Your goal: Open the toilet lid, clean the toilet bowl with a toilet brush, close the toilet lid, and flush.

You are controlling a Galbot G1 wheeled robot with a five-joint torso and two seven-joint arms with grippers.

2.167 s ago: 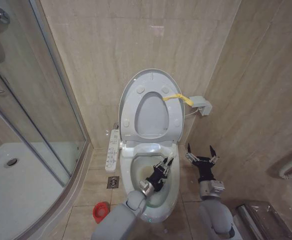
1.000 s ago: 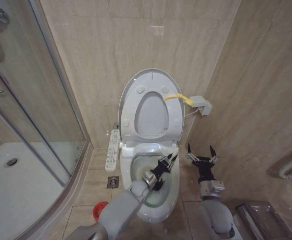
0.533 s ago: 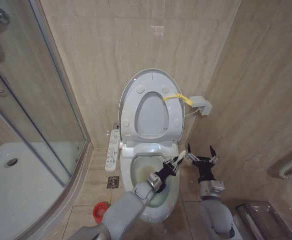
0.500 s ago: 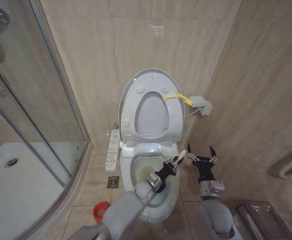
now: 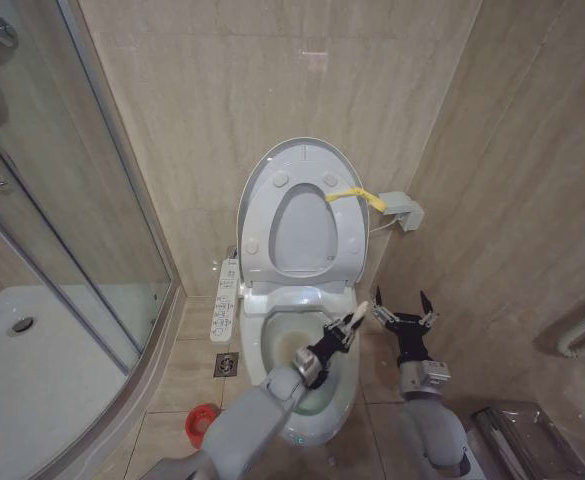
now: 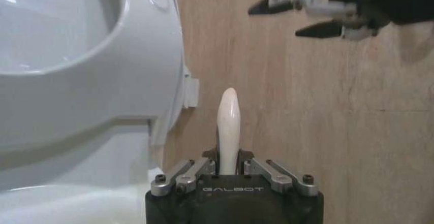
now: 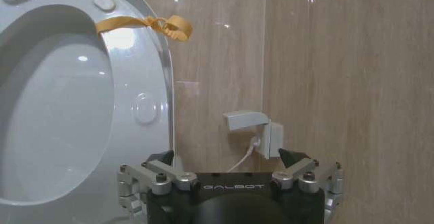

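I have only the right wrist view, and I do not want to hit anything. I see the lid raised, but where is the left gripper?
Observer: The left gripper is above the toilet bowl, near its right rim.
Operator: Does it hold something?
Observer: Yes, it is shut on the toilet brush by the white handle, whose end points toward the right gripper without touching it.
Operator: And the brush holder?
Observer: The red holder cup stands on the floor, left of the toilet.

bristle head of the toilet brush [image 6: 228, 127] hidden behind the left claw [image 6: 229, 169]
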